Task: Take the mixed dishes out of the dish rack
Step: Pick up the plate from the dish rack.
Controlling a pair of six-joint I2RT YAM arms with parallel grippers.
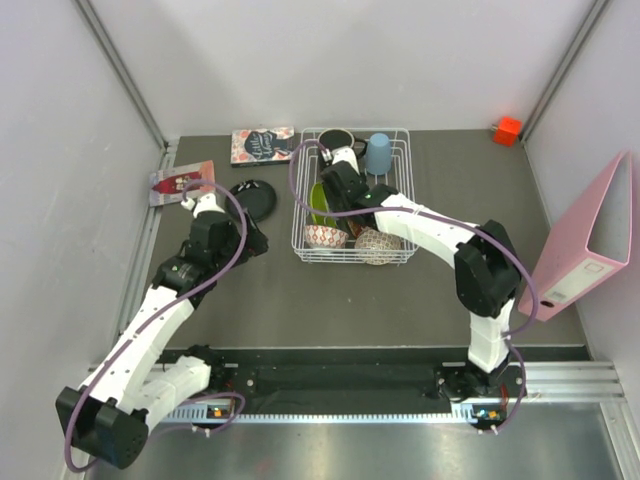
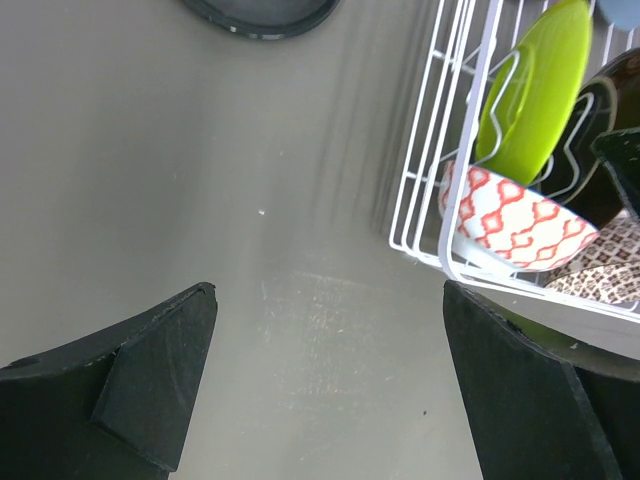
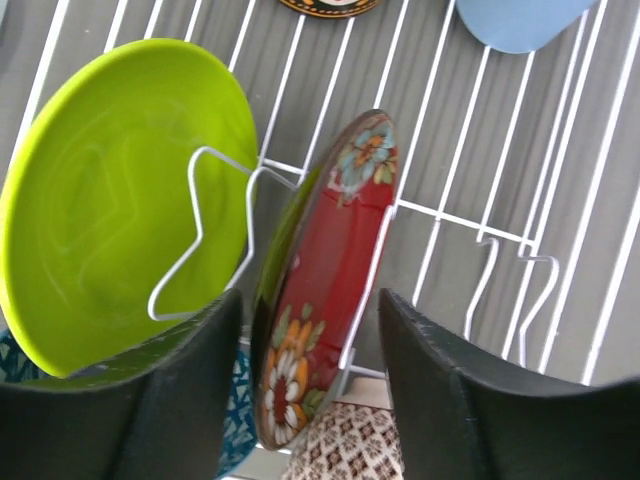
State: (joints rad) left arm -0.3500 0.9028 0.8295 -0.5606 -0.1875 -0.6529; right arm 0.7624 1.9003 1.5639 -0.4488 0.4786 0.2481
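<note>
Right gripper (image 3: pixel 310 295) straddling red floral plate (image 3: pixel 330 260) in dish rack (image 3: pixel 440 215), grip unclear, left gripper (image 2: pixel 330 288) spread wide over table (image 2: pixel 150 150) by rack's near-left corner

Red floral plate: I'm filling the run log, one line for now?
right hand: straddling red floral plate in white wire dish rack, grip unclear | left hand: open above grey table

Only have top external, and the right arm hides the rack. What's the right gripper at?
Observer: The right gripper straddles the red floral plate, jaws apart, no clamp visible.
Operator: Plate upright?
Observer: Yes, on edge in the prongs of the dish rack, next to the lime-green plate.
Operator: Left gripper?
Observer: The left gripper is open and empty, over the table by the rack's corner.
</note>
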